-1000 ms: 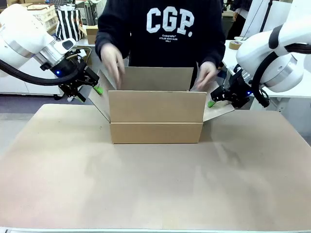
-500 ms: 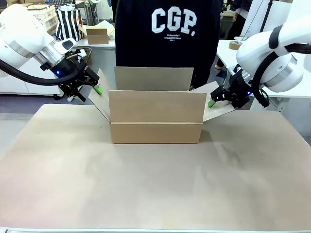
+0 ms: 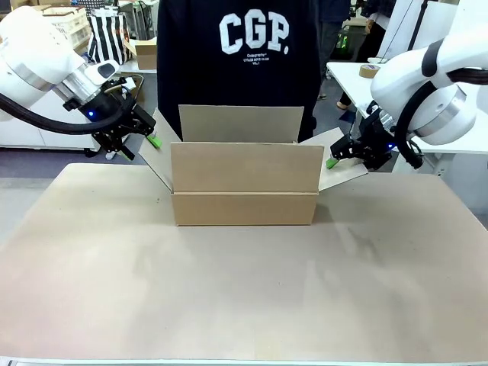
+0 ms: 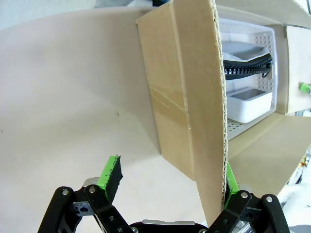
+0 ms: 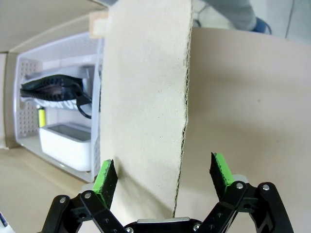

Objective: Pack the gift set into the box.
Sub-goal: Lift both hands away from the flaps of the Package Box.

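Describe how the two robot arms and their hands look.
The left arm and right arm are glossy white rounded shells with silver wrist rings, looping black cables and small blue lights. The left hand and right hand are black linkages, two fingers each, tipped with bright green pads.

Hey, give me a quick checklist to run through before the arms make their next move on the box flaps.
1. The left gripper is open and straddles the left flap: ok.
2. The right gripper is open and straddles the right flap: ok.
3. The white basket sits inside the box: ok.
4. The front flap and back flap stand upright: ok.
5. Contents sit below the fold line: cannot tell.
6. Gift set complete: cannot tell.
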Tool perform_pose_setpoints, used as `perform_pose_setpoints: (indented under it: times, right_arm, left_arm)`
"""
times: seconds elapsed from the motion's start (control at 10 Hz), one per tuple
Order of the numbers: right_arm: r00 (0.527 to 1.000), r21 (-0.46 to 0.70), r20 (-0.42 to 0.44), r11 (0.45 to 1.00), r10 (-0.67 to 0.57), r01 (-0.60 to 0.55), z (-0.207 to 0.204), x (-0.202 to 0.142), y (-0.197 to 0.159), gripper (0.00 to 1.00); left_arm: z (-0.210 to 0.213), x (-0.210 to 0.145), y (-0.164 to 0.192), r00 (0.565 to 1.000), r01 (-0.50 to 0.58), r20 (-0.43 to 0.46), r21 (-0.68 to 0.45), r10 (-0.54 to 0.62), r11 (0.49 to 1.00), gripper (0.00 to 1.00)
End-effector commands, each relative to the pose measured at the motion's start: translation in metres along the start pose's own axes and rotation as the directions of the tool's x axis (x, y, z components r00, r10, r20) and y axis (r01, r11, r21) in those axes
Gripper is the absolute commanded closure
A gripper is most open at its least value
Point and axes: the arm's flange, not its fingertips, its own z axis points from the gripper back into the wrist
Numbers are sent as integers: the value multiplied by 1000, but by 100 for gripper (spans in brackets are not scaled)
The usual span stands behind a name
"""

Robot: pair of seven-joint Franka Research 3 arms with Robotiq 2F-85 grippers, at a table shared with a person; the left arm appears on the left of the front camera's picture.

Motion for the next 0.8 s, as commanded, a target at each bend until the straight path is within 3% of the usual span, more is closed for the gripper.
perform_pose_setpoints:
  times: [0.0,0.5,0.6,0.7]
  right_arm:
    - [1000,-10,4,1000,-8,9,2,3,2,0]
    - [1000,0,0,1000,0,0,0,0,0,0]
    - [1000,58,-2,998,-23,23,32,-1,-2,0]
    - [996,114,79,993,-39,30,92,-13,-12,0]
  left_arm:
    - [2,-2,-2,1000,-10,-1,14,10,1000,0]
    - [0,0,0,1000,0,0,0,0,1000,0]
    - [23,-5,-11,1000,-3,-3,-77,2,997,0]
    - [67,-20,-26,997,34,69,-126,-25,991,0]
